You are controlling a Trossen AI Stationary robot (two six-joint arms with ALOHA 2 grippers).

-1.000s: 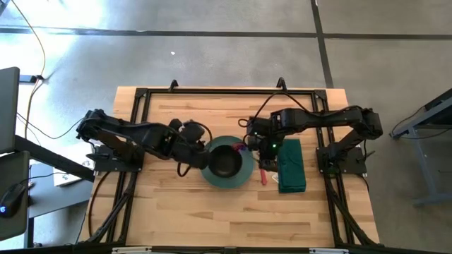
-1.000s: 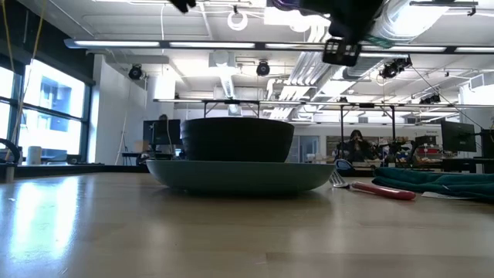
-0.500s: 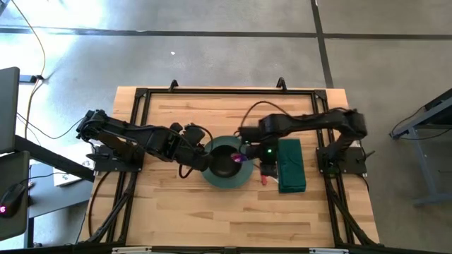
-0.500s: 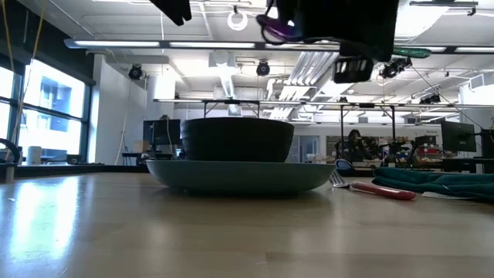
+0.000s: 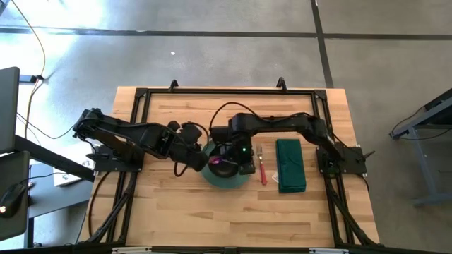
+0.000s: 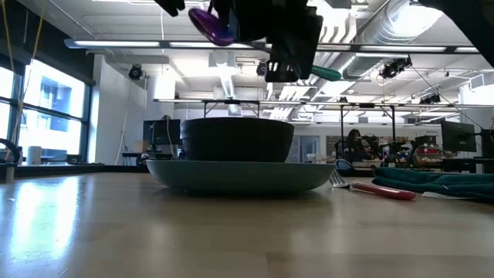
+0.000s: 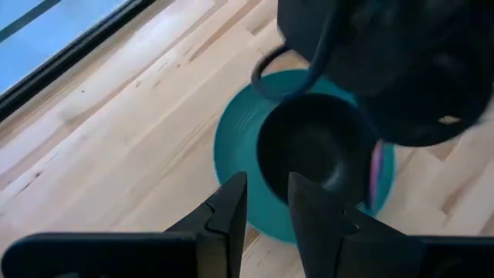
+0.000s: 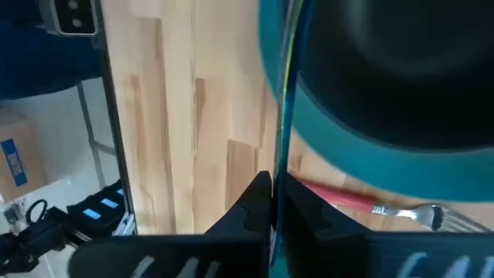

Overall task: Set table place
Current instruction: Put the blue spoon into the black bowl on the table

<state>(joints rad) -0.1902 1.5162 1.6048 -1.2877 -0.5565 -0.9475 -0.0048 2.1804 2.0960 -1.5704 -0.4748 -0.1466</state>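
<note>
A black bowl (image 6: 238, 139) stands on a teal plate (image 6: 239, 176) in the middle of the light-wood table (image 5: 176, 212). My right gripper (image 5: 227, 159) is above the bowl, shut on a spoon with a purple head (image 6: 212, 23) and a green handle (image 6: 328, 73). My left gripper (image 5: 196, 159) hovers by the plate's left rim, slightly open and empty; in the left wrist view (image 7: 268, 202) it looks down on the bowl (image 7: 309, 147). A red-handled fork (image 5: 262, 168) lies to the plate's right, beside a folded green napkin (image 5: 290, 166). My right gripper pinches the spoon's thin handle (image 8: 283, 154) between its two fingers, coming from above and pointing down. The spoon is lifted clear, well above the bowl. In the low view it is tilted, and the purple head and the green end stick out on opposite sides of the gripper.
The black rail frame (image 5: 212, 92) runs around the tabletop. Bare wood lies in front of the plate (image 5: 233, 219) and behind it (image 5: 212, 113). People and desks show in the room beyond the table in the low view.
My right gripper has gone toward the table's left edge, from beside the napkin to over the bowl, carrying the spoon clear of the table. The fork and napkin, earlier partly under the arm, now lie in plain view.
</note>
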